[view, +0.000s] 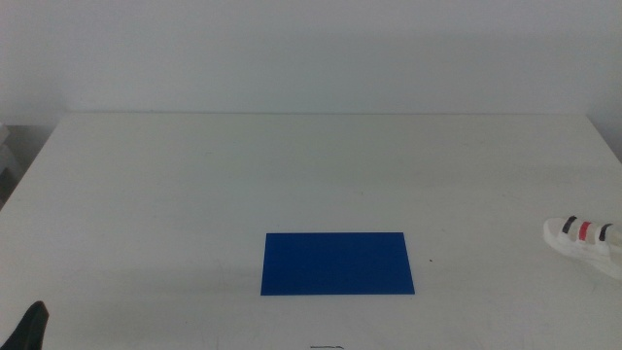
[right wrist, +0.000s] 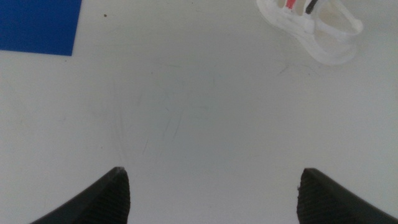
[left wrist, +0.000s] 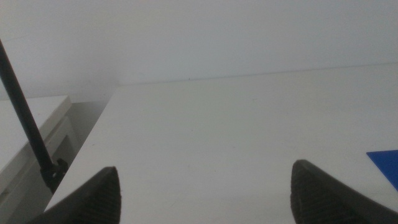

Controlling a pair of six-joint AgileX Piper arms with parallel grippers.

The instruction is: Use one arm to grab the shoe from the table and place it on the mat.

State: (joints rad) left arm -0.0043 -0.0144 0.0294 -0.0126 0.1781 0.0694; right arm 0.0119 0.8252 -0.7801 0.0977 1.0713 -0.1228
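Observation:
The white shoe [view: 585, 244] with black, red and black straps lies on the white table [view: 292, 175] at the right edge, to the right of the dark-blue mat [view: 336, 262]. In the right wrist view the shoe's open heel [right wrist: 318, 25] and a mat corner [right wrist: 37, 25] show ahead of my right gripper [right wrist: 211, 196], which is open, empty and apart from the shoe. The right arm does not show in the middle view. My left gripper [left wrist: 202, 193] is open and empty at the table's front left; its tip [view: 29, 326] shows at the bottom left. A mat corner [left wrist: 385, 163] shows in the left wrist view.
A black rod [left wrist: 28, 124] and a white cabinet [left wrist: 25, 143] stand beyond the table's left edge. A plain white wall rises behind the table.

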